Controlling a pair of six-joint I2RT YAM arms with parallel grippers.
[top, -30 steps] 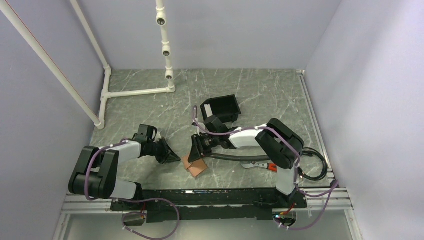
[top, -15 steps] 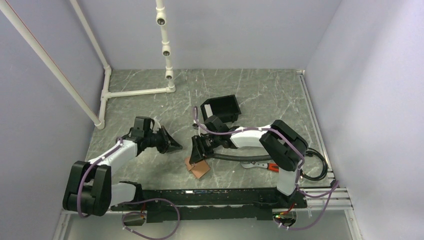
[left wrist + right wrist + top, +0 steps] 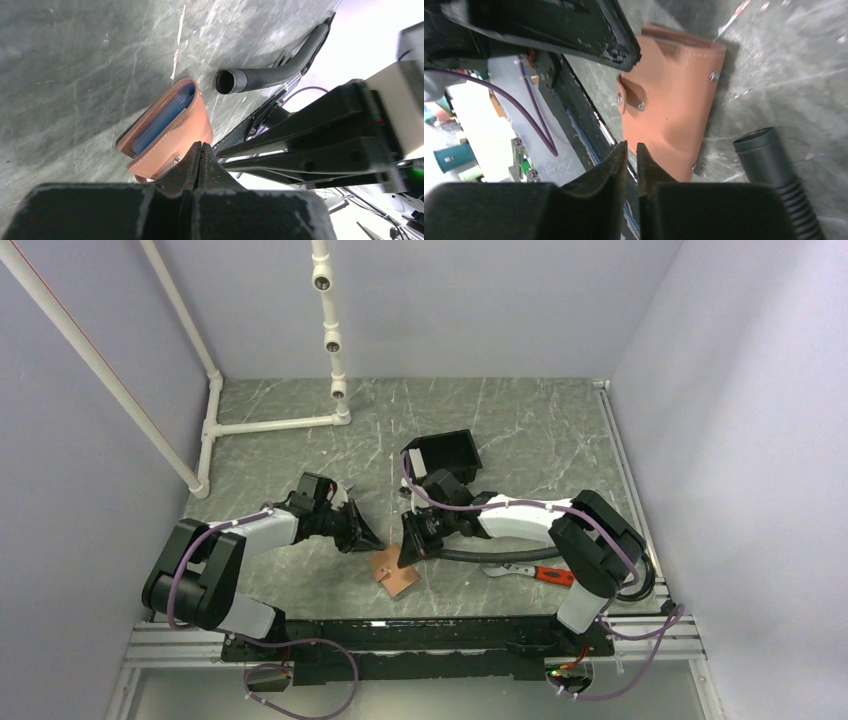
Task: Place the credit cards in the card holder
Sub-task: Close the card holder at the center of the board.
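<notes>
Card holder (image 3: 167, 135) with blue credit cards (image 3: 163, 119) inside, on table (image 3: 75, 75)

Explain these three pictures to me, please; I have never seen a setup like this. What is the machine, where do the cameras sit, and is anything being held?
The machine is two robot arms bolted at the near edge of a marbled table, each ending in a two-finger gripper. The wide picture comes from a fixed camera above and behind the arms. The other two come from cameras on the wrists, each looking along its own fingers. On the table lie a tan leather card holder with a blue credit card tucked inside, a black plastic box, a black ribbed hose and a red-handled tool. The left gripper is shut. The right gripper has its jaws a narrow slit apart. Both point toward the card holder, and neither holds anything.
</notes>
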